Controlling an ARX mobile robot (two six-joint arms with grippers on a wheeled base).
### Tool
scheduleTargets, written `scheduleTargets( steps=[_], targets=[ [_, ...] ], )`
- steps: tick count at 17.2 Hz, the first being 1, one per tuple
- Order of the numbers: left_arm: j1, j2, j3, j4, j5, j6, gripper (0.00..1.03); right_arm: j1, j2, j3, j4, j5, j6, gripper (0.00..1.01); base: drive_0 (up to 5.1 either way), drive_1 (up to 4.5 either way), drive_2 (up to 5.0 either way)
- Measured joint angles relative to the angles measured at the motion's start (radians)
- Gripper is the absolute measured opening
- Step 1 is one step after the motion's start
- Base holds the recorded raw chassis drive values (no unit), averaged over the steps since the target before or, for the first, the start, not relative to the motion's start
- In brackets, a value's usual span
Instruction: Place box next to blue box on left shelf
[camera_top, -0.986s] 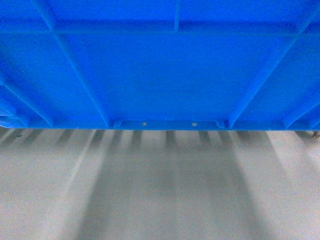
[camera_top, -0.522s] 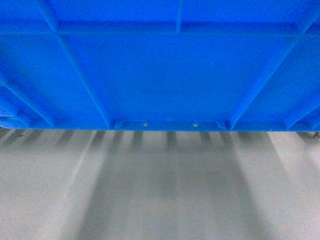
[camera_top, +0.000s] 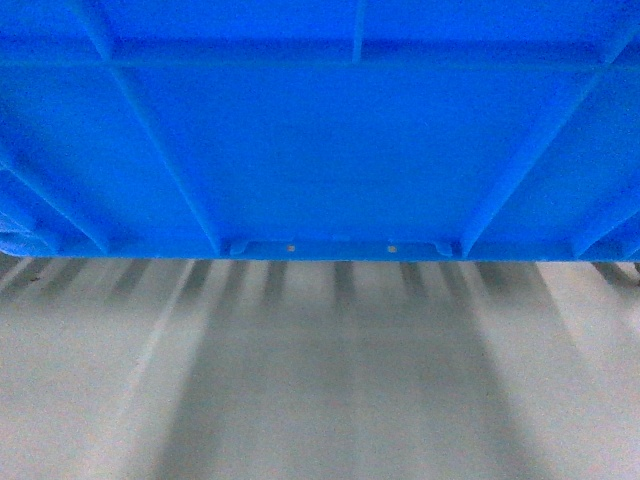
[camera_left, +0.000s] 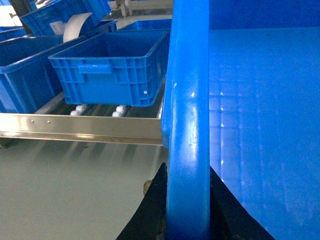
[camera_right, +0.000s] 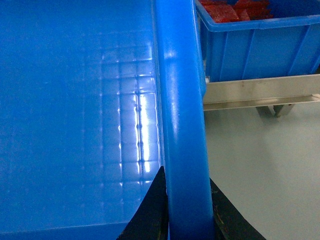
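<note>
You see the left end effector (camera_left: 186, 200) clamped over the thick rim of the box (camera_left: 260, 125), one dark finger on each side of the wall. The right end effector (camera_right: 186, 205) grasps the opposite rim in the same way. The box is held up between both arms; its ribbed outer wall fills the upper half of the head view, above the grey floor (camera_top: 320, 380). Further away, another blue box (camera_left: 112, 75) rests on the left shelf (camera_left: 80, 127) with white rollers. On the right, a blue crate (camera_right: 260, 40) with red items sits on a metal rail.
</note>
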Motion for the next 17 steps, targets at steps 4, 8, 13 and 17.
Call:
scheduleTargets(
  steps=[4, 8, 13, 17],
  targets=[
    [0.000, 0.001, 0.000, -0.002, 0.000, -0.001, 0.12, 0.000, 0.002, 0.000, -0.002, 0.000, 0.000, 0.10, 0.0, 4.29, -4.2],
    [0.000, 0.002, 0.000, 0.000, 0.000, -0.004, 0.12, 0.000, 0.002, 0.000, 0.003, 0.000, -0.002, 0.10, 0.1, 4.36, -4.2],
    [0.000, 0.001, 0.000, 0.000, 0.000, -0.003, 0.12, 0.000, 0.003, 0.000, 0.002, 0.000, 0.000, 0.10, 0.0, 4.29, -4.3],
    [0.000, 0.001, 0.000, -0.001, -0.001, -0.002, 0.12, 0.000, 0.005, 0.000, 0.000, 0.000, 0.000, 0.10, 0.1, 4.37, -4.2]
  ],
)
